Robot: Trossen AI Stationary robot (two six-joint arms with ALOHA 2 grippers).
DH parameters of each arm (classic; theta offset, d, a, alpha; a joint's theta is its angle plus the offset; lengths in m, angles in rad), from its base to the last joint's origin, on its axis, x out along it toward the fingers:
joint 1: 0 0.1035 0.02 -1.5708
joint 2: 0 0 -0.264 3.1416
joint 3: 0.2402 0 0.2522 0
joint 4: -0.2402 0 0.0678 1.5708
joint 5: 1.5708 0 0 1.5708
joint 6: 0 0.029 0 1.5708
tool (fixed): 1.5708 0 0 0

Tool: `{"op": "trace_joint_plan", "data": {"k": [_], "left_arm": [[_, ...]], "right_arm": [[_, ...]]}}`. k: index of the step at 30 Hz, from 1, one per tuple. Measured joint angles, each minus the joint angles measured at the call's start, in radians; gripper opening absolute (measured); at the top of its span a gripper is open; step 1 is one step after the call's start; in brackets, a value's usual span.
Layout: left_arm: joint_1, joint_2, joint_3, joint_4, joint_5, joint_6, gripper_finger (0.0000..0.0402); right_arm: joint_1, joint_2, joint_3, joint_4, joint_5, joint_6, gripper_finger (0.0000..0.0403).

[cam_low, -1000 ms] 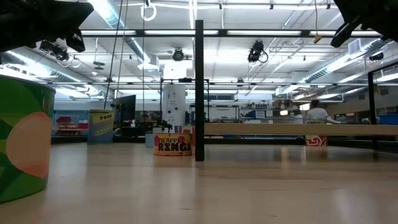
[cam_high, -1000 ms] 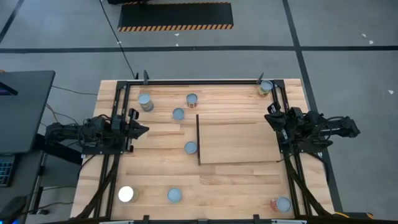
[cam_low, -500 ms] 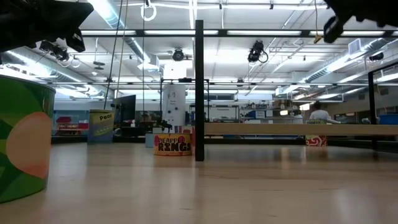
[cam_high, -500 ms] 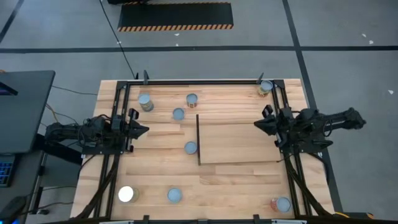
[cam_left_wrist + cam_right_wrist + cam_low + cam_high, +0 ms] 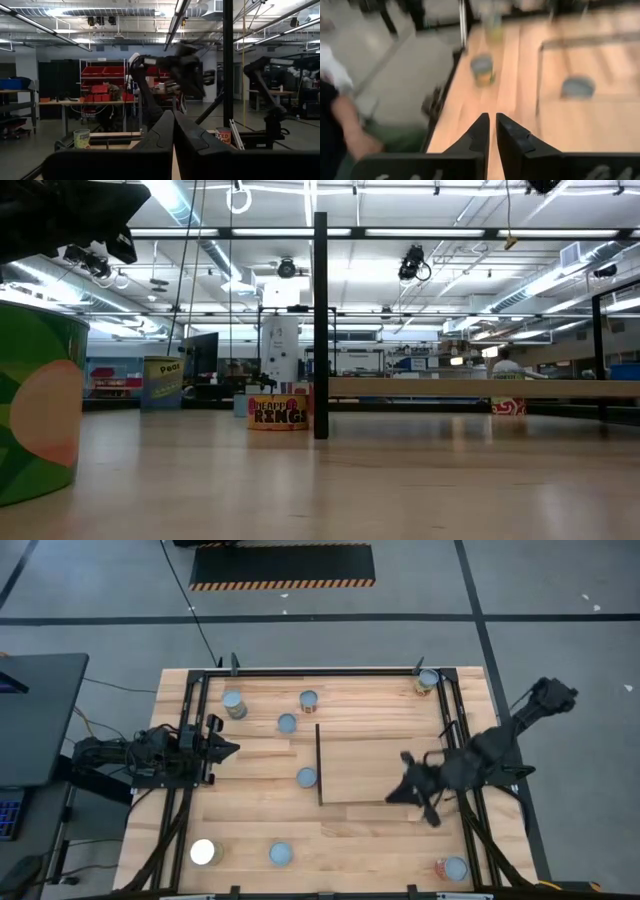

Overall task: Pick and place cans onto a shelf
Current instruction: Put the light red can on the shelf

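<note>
Eight cans stand upright on the planked tabletop. Three are at the far left, and one is just left of the shelf's dark strip. A glaring white one and another are near the front. One is at the near right and one at the far right. The pale shelf panel lies flat with no can on it. My right gripper is shut and empty above the shelf's near edge. My left gripper is shut and empty at the table's left.
Dark frame rails run along the table's left, far and right sides. In the low view a green can stands close at the left and the strip stands upright. A person's arm shows beyond the table edge.
My right gripper has swung from the table's right edge out over the shelf, toward the near and left, and has tipped downward, staying shut. No can has moved.
</note>
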Motion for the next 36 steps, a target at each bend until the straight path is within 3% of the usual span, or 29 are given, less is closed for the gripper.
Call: {"op": "trace_joint_plan", "data": {"k": [6, 12, 18, 23, 30, 36], "left_arm": [[0.0, 0.0, 0.0, 0.0, 0.0, 0.0, 0.0011], [0.0, 0.0, 0.0, 0.0, 0.0, 0.0, 0.0011], [0.0, 0.0, 0.0, 0.0, 0.0, 0.0, 0.0011], [0.0, 0.0, 0.0, 0.0, 0.0, 0.0, 0.0011], [0.0, 0.0, 0.0, 0.0, 0.0, 0.0, 0.0011], [0.0, 0.0, 0.0, -0.001, 0.0, 0.0, 0.0011]], "right_arm": [[0.139, 0.243, 0.24, -0.341, -0.002, 0.24, 0.0101], [0.242, 0.431, 0.434, -0.673, -0.139, 0.509, 0.0205], [0.336, 0.552, 0.467, -0.708, -0.332, 0.707, 0.0316], [0.405, 0.616, 0.467, -0.701, -0.407, 0.826, 0.0383], [0.497, 0.661, 0.467, -0.701, -0.416, 0.984, 0.0395], [0.526, 0.7, 0.467, -0.72, -0.394, 0.996, 0.0399]]}}
